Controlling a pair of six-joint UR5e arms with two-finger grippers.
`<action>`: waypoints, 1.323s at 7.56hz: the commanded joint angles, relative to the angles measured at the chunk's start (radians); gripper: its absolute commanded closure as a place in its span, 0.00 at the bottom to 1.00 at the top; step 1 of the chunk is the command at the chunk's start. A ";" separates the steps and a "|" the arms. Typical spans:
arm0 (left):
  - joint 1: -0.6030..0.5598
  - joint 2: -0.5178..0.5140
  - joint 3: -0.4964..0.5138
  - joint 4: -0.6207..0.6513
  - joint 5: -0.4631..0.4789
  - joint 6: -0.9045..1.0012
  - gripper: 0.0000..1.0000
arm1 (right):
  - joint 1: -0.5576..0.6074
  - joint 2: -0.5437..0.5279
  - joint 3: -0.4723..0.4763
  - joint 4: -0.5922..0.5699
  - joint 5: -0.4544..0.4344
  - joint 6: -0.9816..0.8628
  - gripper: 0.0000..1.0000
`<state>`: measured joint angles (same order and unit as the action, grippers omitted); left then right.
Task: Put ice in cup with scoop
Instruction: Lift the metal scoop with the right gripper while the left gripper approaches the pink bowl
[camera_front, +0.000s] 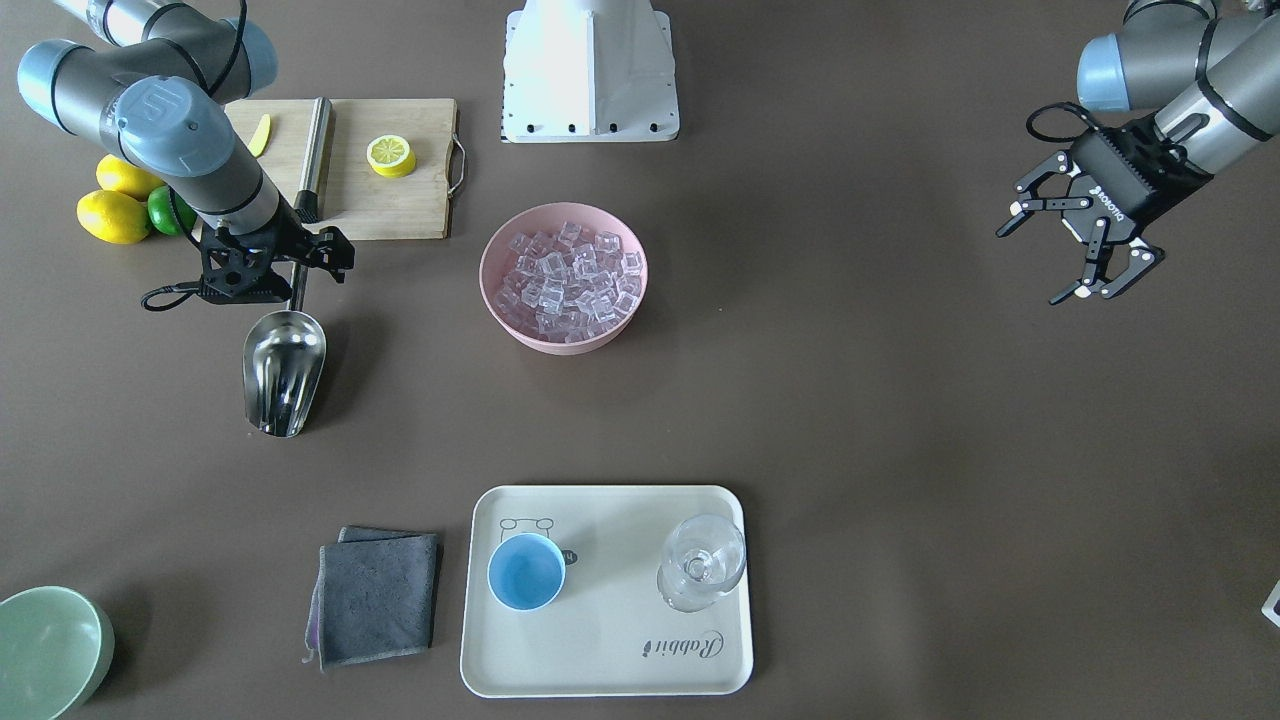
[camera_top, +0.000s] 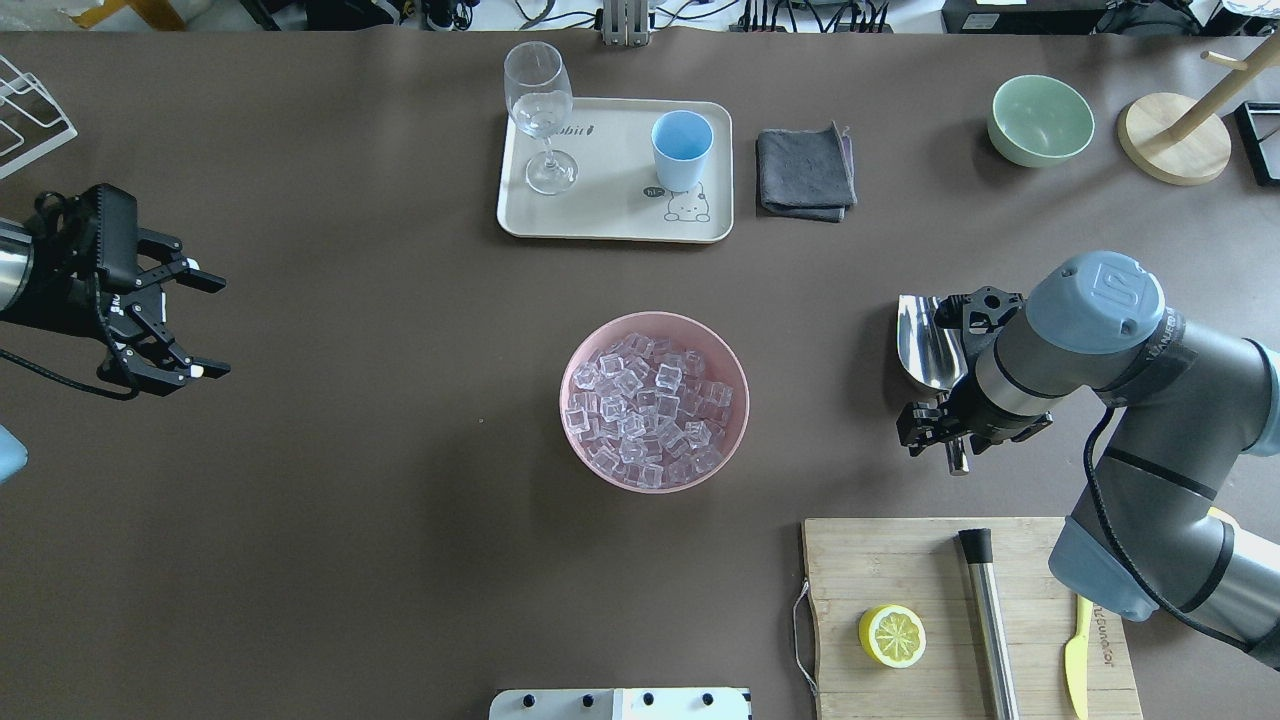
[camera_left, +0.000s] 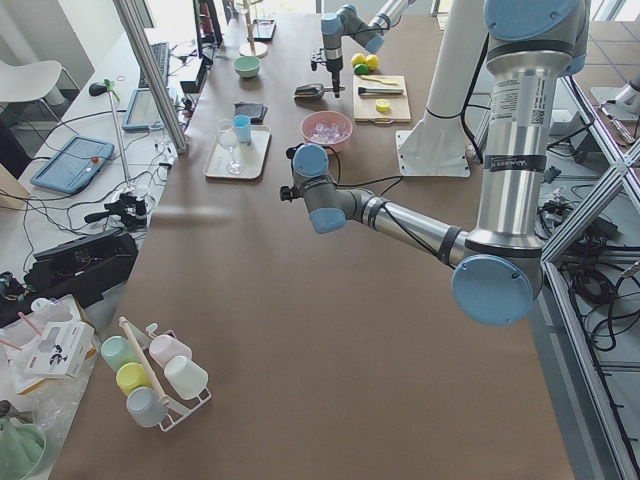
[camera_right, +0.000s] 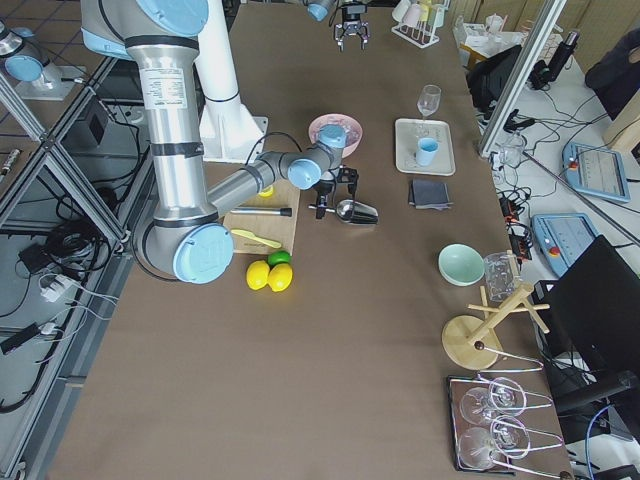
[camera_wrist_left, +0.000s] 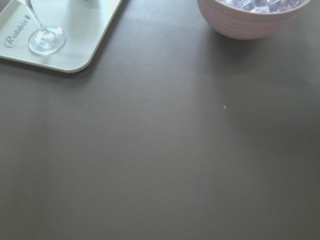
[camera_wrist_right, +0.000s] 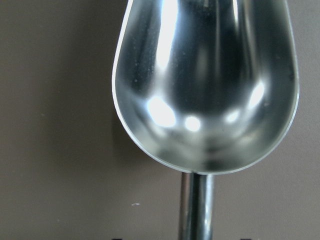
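Right arm: the right tool (camera_front: 283, 262) is down over the rod handle of the scoop (camera_front: 285, 370), wrist pointing at the worktop (camera_front: 850, 400). The rod runs through the tool, and its end shows on the robot's side in the overhead view. Black linkages stand out on both sides of the rod. The fingers are starting to close but do not yet press on it, and the scoop lies on the worktop.

Scoop: it is at the robot's right, just in front of the cutting board (camera_front: 400, 205). The trough mouth faces away from the robot and the handle points toward it. In the right wrist view the trough is bare polished metal with bright reflections, and the handle leaves at the bottom centre.

Ice (camera_front: 570, 278): clear cubes are heaped in the pink bowl (camera_front: 485, 275) at mid-worktop, well apart from the scoop.

Cup (camera_front: 526, 572): it stands upright on the cream tray (camera_front: 610, 650) at the far side of the worktop from the robot, with its blue inside showing. A stemmed glass (camera_front: 702, 560) stands on the same tray, apart from the cup. A folded grey cloth (camera_front: 378, 597) lies just beside the tray on the cup's side.

Left arm: the left tool (camera_front: 1040, 255) hangs above bare worktop at the robot's left with its fingers spread wide and nothing between them, well apart from bowl and tray.

Other: the board carries a lemon half (camera_front: 391, 156) and a steel cylinder (camera_front: 316, 150) with a black end.
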<state>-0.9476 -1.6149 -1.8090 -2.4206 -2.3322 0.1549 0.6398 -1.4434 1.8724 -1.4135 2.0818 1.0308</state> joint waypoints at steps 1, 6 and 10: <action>0.110 -0.095 0.084 -0.061 0.027 -0.003 0.01 | 0.000 -0.006 0.005 0.001 0.001 -0.001 0.95; 0.301 -0.273 0.143 -0.080 0.212 -0.002 0.01 | -0.002 -0.015 0.027 -0.004 0.001 -0.011 1.00; 0.360 -0.353 0.250 -0.160 0.249 0.000 0.01 | 0.052 -0.019 0.231 -0.254 0.006 -0.174 1.00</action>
<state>-0.6038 -1.9526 -1.5906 -2.5493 -2.0872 0.1541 0.6544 -1.4788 1.9952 -1.4782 2.0990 0.9627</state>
